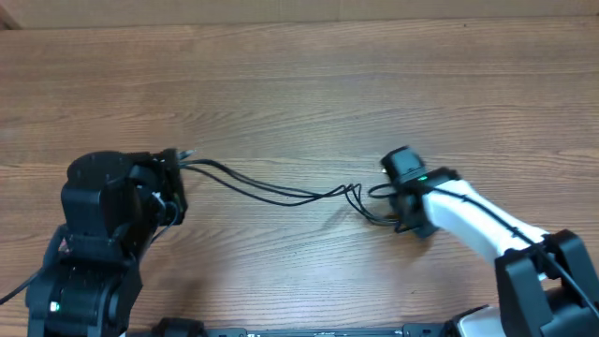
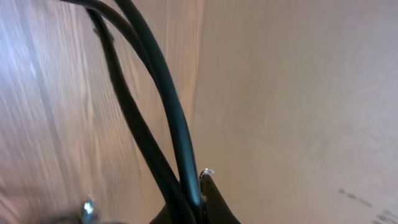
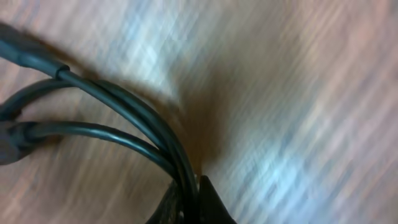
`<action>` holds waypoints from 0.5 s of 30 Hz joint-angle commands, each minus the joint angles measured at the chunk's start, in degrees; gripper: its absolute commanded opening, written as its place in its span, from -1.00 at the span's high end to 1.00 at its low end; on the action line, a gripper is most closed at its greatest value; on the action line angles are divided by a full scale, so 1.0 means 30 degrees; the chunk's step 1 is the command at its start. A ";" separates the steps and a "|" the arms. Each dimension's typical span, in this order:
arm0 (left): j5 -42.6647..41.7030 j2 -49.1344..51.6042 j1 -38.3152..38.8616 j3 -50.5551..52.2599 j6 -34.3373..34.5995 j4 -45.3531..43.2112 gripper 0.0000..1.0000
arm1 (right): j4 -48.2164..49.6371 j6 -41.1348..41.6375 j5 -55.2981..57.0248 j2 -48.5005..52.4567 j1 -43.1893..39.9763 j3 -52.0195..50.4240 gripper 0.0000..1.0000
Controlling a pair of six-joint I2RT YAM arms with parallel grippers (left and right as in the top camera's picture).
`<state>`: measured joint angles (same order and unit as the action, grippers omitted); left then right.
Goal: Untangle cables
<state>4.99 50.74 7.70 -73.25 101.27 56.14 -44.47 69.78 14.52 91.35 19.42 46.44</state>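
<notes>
Two robot arms reach onto a wood table (image 1: 299,75) from its near edge. The left arm (image 1: 94,234) is black and sits at about 8 o'clock on the table. The right arm (image 1: 468,220) is white and black and comes in from about 4 o'clock.

The cables (image 1: 271,192) are thin and black. They are near the middle of the table, a bit toward 6 o'clock. They slope down from high up at the 9 o'clock side to the table at the 3 o'clock side, from one arm to the other. Near the right end they cross and make small loops (image 1: 356,197), just beside the right pincer (image 1: 401,198).

The left pincer (image 1: 176,170) is clenched on the cables at their 9 o'clock end. In its own camera, two black cords come down from 11 o'clock and go in between the closed tips at 6 o'clock. A small silver tip (image 2: 87,209) shows at 7 o'clock there, but it is blurry.

The right pincer is clenched on the cables too, at their 3 o'clock end. In its camera, the cords bend in from 9 o'clock and slip between the tips at 6 o'clock. A thicker plug (image 3: 25,53) shows at 10 o'clock. That view is blurry.
</notes>
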 commanded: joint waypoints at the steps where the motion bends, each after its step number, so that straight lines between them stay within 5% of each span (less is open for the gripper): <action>1: 0.2324 0.0364 -0.0204 -0.0495 -0.2477 0.0306 0.92 | 0.0634 -0.5610 -0.1450 -0.1093 -0.1377 0.0051 0.93; 9: -0.1712 0.4248 -0.0182 -0.0495 -0.6003 -0.0692 0.91 | 0.2637 -1.2429 -0.8000 -0.4619 -0.2674 0.1596 0.93; 15: -0.8000 0.8306 -0.0168 -0.0495 -1.3959 -0.5238 0.91 | 0.3315 -1.5970 -1.0302 -0.7861 -0.2681 0.3286 0.93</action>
<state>-5.89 71.75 7.46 -73.63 75.83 43.70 -35.11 30.87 -11.29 72.66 11.62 53.04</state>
